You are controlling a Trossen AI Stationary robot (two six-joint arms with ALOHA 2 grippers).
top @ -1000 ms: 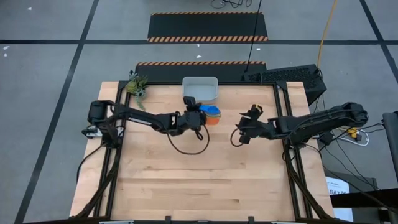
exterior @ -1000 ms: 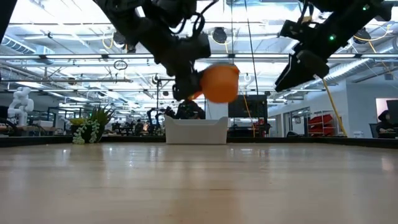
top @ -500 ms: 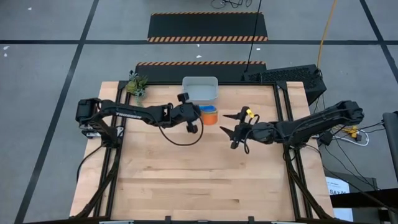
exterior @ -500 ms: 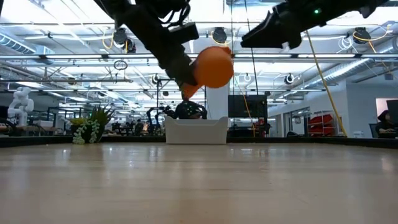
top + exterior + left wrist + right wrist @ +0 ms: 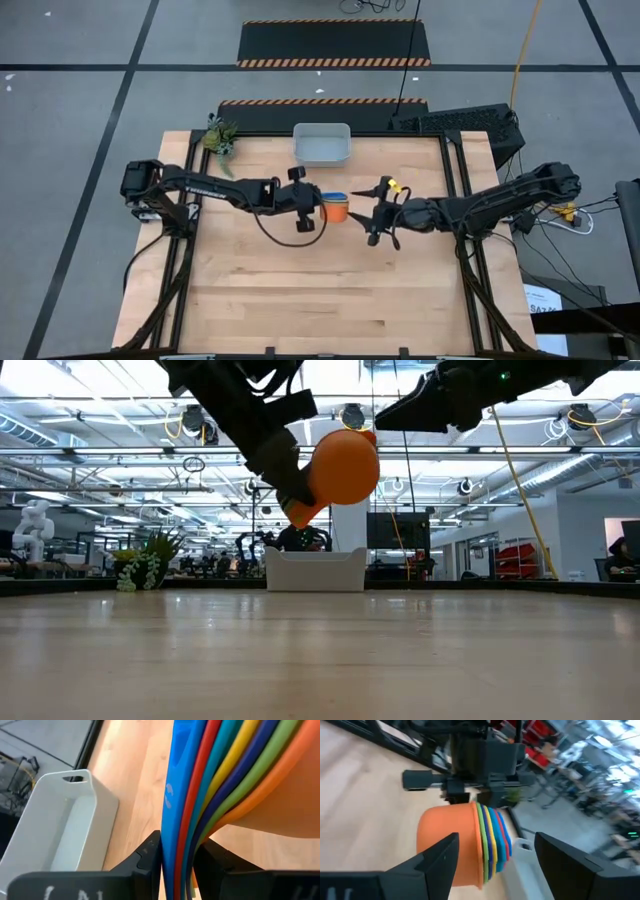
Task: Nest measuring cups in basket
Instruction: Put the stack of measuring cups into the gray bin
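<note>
Left pincer (image 5: pixel 318 204): pinching the stack of measuring cups by their handles, its two dark fingers (image 5: pixel 145 857) pressed against either side of the bundled handles – seen close in the left wrist view.
Left arm: reaches from the worktop's left edge toward the middle, the pincer lifted clear of the wood.
Measuring cups (image 5: pixel 343 464): nested one inside another, held in the air on their side, well above the worktop in the low view; the orange cup is the outermost bowl, and the rims of green, navy, yellow, light blue, red and blue show as coloured bands beside it (image 5: pixel 492 840).
Position of the stack (image 5: pixel 336 205): over the worktop's middle, nearer the front than the basket, not in it.
Right pincer (image 5: pixel 366 215): spread wide and holding nothing, its tips pointing at the stack from the right – near it but apart.
Right wrist view: the orange bowl lies between the two spread fingers (image 5: pixel 440 855), farther off, with the left arm's wrist behind it.
Basket (image 5: pixel 322 145): pale tub at the back edge of the worktop, upright, with nothing showing inside it in the high view.
Plant (image 5: pixel 220 138): small green plant at the back left corner, well apart from the basket.
Worktop (image 5: pixel 310 290): light wood.
</note>
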